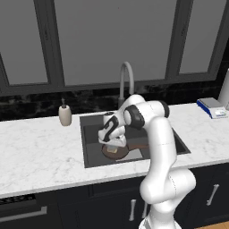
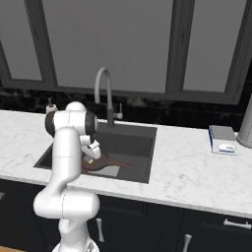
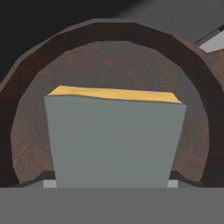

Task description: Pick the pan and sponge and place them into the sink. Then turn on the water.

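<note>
Reaching down into the sink [image 1: 94, 154], the white arm's claw [image 1: 115, 146] hangs just over the pan [image 1: 117, 153], which lies on the basin floor with its handle pointing right. Seen from the hand, the sponge [image 3: 113, 140] sits in the pan's bowl between the fingers, grey-green face toward the camera; whether the claw grips it cannot be told.

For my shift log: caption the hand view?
Sponge between the claw tips, directly over the brown pan lying in the sink.
</note>
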Robot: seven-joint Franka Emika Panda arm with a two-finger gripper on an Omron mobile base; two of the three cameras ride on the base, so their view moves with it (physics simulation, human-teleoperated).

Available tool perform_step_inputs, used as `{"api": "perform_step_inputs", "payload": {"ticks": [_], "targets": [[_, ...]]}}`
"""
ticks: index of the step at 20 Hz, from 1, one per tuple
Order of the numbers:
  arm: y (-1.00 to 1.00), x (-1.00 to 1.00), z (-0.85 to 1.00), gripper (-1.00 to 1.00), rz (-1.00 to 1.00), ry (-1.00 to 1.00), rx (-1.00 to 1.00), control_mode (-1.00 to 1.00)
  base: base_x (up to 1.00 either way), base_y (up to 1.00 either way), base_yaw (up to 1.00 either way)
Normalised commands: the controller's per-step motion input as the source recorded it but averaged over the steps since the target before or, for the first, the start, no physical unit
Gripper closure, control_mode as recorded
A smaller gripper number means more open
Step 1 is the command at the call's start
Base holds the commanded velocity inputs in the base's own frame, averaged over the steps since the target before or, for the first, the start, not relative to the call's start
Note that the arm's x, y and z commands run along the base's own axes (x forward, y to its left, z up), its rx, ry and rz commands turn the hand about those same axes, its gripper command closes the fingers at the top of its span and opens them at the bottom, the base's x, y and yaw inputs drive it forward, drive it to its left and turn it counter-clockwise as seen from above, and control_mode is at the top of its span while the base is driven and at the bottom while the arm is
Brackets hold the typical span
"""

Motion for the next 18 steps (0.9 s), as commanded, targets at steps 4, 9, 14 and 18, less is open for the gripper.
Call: {"api": "perform_step_inputs", "payload": {"ticks": [4,9,14,18], "targets": [[0.00,-0.11,0.00,1.00,-0.02,0.00,0.00,-1.00,0.00,0.00,0.00],[0.00,0.00,0.00,-1.00,0.00,0.00,0.00,-1.00,0.00,0.00,0.00],[0.00,0.00,0.00,-1.00,0.00,0.00,0.00,-1.00,0.00,0.00,0.00],[0.00,0.00,0.01,-1.00,0.00,0.00,0.00,-1.00,0.00,0.00,0.00]]}}
